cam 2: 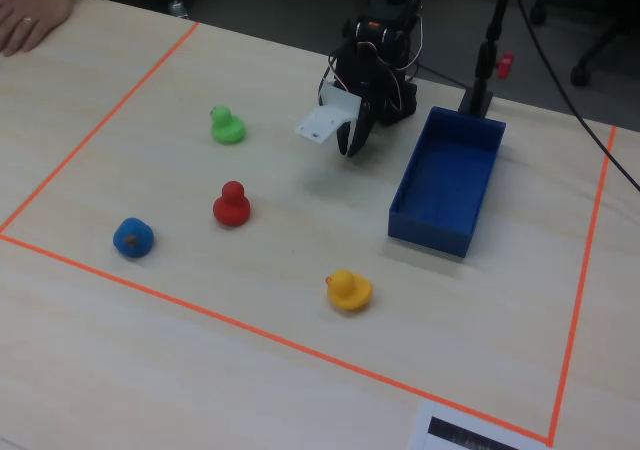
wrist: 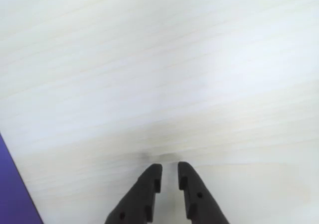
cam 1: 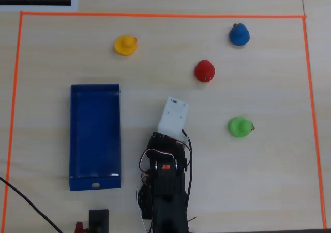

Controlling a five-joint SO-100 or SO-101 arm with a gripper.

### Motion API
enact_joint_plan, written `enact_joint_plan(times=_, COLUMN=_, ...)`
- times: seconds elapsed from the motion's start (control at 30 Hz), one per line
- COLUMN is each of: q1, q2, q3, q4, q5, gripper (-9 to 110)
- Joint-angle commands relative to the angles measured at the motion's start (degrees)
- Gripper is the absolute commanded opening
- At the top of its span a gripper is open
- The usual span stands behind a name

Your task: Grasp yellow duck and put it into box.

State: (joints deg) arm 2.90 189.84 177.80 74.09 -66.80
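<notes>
A: How is the arm (cam 2: pixel 385 50) sitting?

B: Folded in on itself near its base. In the fixed view it stands at the far side of the desk (cam 2: pixel 300 250), just left of the box's (cam 2: pixel 447 183) far end, with the pincer (cam 2: pixel 350 142) hanging down toward the wood. From overhead the black body runs up from the bottom edge, and a white block (cam 1: pixel 173 115) at its front end covers the pincer.

A: And the pincer, wide or closed?

B: Nearly closed. In the wrist view the two dark fingers (wrist: pixel 144 194) come up from the bottom edge with only a thin slit between their tips, and nothing sits in that slit. Bare pale desk lies ahead of them, and a sliver of blue shows at the lower left corner.

A: Where's the yellow duck (cam 1: pixel 125 45)?

B: Alone on the desk, well apart from the pincer. Overhead, it's in the upper left part of the orange-taped area, above the box (cam 1: pixel 95 136) and a bit to its right. In the fixed view it lies near the front tape line, in front of the box's near end.

A: Anything in the box?

B: No, its blue floor is bare.

A: The other ducks?

B: Overhead, the red duck (cam 1: pixel 205 71) is above and right of the white block, the blue duck (cam 1: pixel 239 34) further up and right, and the green duck (cam 1: pixel 240 127) level with the block on the right. All sit apart from each other.
</notes>
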Motion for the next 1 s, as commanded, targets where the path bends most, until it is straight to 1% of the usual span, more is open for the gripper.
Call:
enact_joint_plan(times=0.0, q1=0.3, q2=-0.2, q3=0.4, q4=0.5, q5=0.1, gripper=0)
enact_joint_plan(times=0.77, q1=0.3, q2=-0.2, q3=0.4, q4=0.5, q5=0.2, gripper=0)
enact_joint_plan(times=0.87, q1=1.1, q2=-2.0, q3=-0.9, q4=-1.1, q5=-0.2, gripper=0)
enact_joint_plan(times=0.93, q1=2.4, q2=-7.6, q3=-6.1, q4=-4.0, q5=-0.2, gripper=4)
enact_joint_plan(times=0.97, q1=2.7, q2=-11.7, q3=-10.3, q4=-4.7, q5=-0.2, gripper=9)
